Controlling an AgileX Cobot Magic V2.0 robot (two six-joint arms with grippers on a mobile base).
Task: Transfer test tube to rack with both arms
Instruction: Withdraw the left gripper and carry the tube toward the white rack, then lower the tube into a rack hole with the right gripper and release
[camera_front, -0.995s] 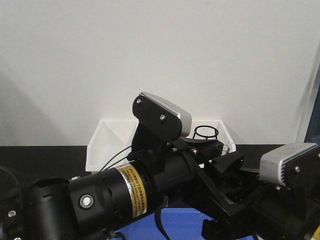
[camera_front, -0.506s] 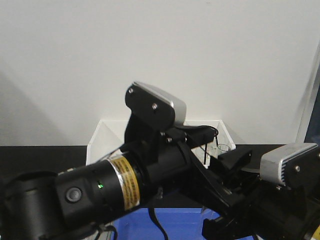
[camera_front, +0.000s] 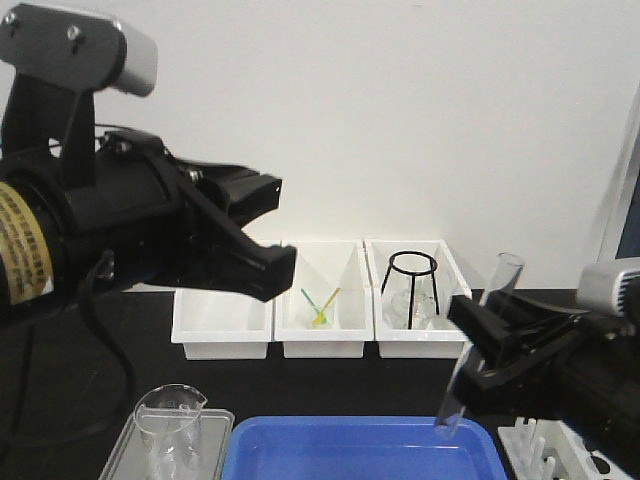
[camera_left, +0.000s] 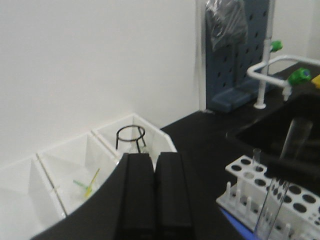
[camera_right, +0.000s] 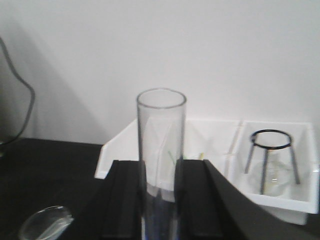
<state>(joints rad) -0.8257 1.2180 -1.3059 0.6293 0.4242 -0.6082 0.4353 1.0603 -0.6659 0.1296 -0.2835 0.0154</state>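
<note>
R gripper was clamped on the test tube at lower right of the front view. Tube was tilted, open top leaning up-right, bottom end over the right end of the blue tray, just left of the rack, not in a hole. R wrist view: tube stood centre frame btw both fingers. L gripper, upper left to mid-frame, was closed w/ nothing in it; L wrist view showed its fingers pressed together. Beaker sat lower left, white bins along the wall.
</note>
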